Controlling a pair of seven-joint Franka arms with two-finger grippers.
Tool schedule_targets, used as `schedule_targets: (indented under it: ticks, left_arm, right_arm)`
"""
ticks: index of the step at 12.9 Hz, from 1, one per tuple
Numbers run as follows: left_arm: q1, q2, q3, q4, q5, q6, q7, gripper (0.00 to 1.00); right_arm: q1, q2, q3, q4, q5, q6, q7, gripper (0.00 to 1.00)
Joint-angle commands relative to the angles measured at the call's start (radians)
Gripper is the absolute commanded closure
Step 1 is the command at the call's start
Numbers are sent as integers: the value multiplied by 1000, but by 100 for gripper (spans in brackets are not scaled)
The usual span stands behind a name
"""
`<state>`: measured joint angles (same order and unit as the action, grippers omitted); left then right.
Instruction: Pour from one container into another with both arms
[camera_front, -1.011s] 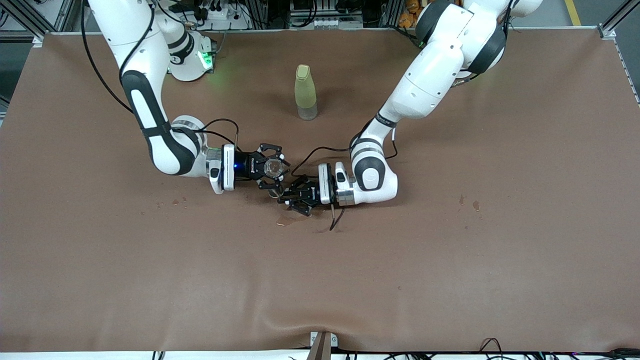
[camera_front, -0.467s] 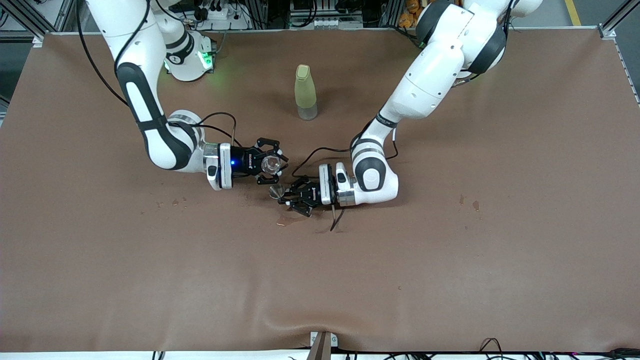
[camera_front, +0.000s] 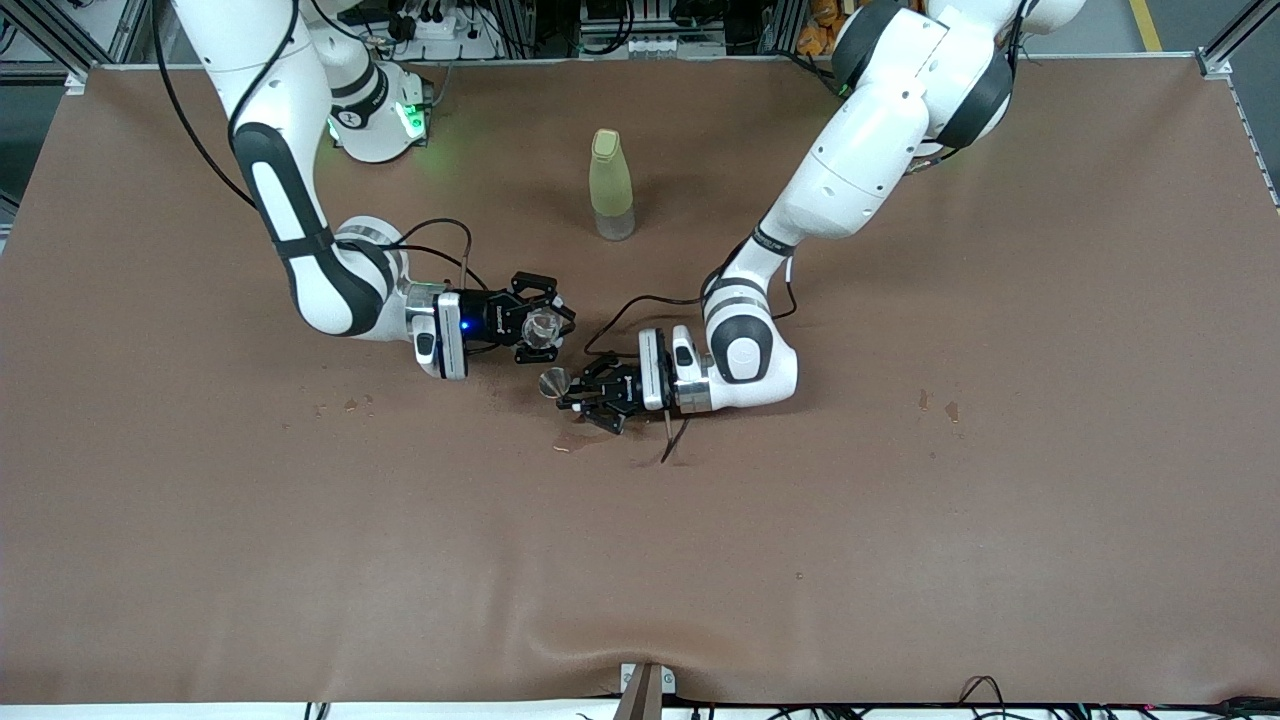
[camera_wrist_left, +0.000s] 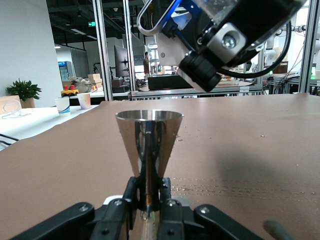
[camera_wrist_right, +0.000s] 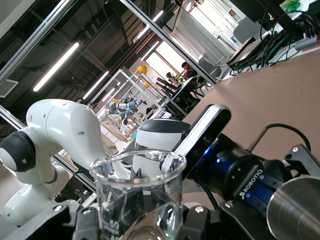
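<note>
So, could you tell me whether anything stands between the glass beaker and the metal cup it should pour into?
Nothing visible does. The right gripper holds the glass beaker beside the metal cup, gripped by the left gripper, with only open air between them.

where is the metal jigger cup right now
In the front view the metal jigger is near the table's middle, clamped in the left gripper, beside the glass beaker held by the right gripper and nearer the camera than the yellow-green bottle.

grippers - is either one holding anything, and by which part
Both are. The left gripper is shut on a metal measuring cup at its narrow waist. The right gripper is shut on a small glass beaker, by its sides.
</note>
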<state>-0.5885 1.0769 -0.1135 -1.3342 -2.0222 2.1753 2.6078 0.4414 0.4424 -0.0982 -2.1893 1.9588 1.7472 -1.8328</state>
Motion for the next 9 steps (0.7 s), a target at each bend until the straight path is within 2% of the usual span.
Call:
schedule_targets:
  ticks: [1,9]
  left_arm:
    - [-1,15,2,21,-32,-17,28,100]
    - [3,15,2,20,-32,-17,26,100]
  right_arm:
    - [8,-36,0,-29,14,0,56,100]
    - [13,-39,2,-27,14,-17,226,100]
